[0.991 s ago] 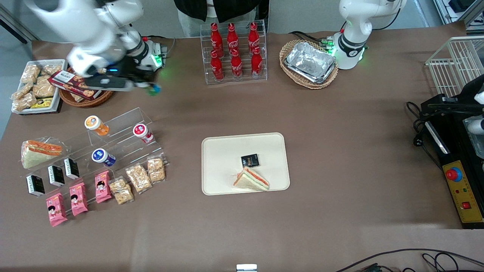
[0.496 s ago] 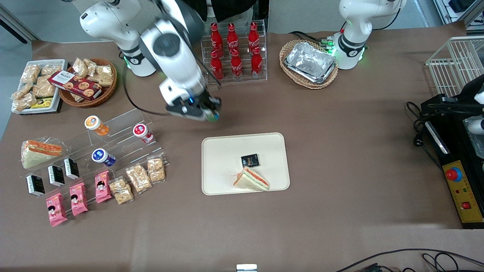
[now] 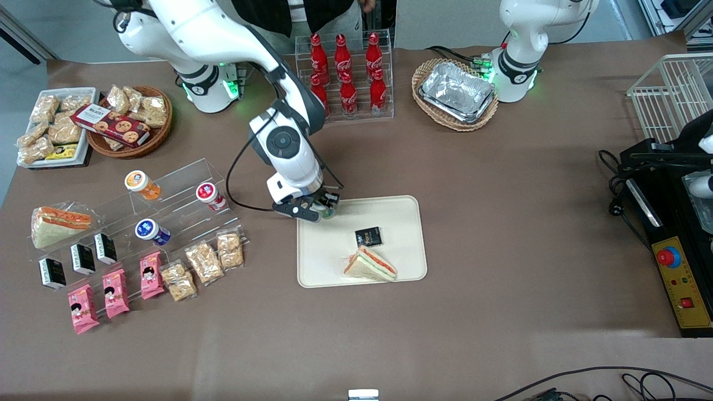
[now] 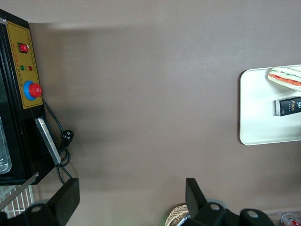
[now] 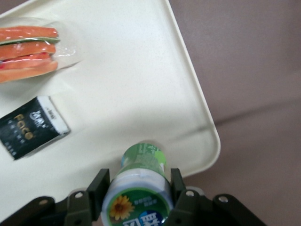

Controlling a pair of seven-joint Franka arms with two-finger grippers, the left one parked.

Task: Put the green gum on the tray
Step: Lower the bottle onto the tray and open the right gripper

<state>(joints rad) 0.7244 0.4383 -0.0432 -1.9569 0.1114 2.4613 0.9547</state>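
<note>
The green gum [image 5: 143, 160], a small green bottle with a white lid and a sunflower label, is held upright with my right gripper [image 5: 140, 181] shut on its lid end. In the front view the gripper [image 3: 318, 209] and the green gum [image 3: 327, 212] hang low over the cream tray [image 3: 328, 256], at the tray corner farthest from the front camera toward the working arm's end. The bottle's base is just inside the tray's rim [image 5: 195, 101]; I cannot tell whether it touches.
A wrapped sandwich [image 3: 370, 264] and a black packet [image 3: 368, 236] lie on the tray, nearer the front camera than the gum. A clear stand with orange [image 3: 142, 184], red [image 3: 210, 195] and blue [image 3: 151, 231] bottles stands toward the working arm's end. A cola rack [image 3: 345, 75] stands farther back.
My right arm has swung with the green gum from beside the wicker snack basket across the table to the tray, and it has come down lower over the tray's corner.
</note>
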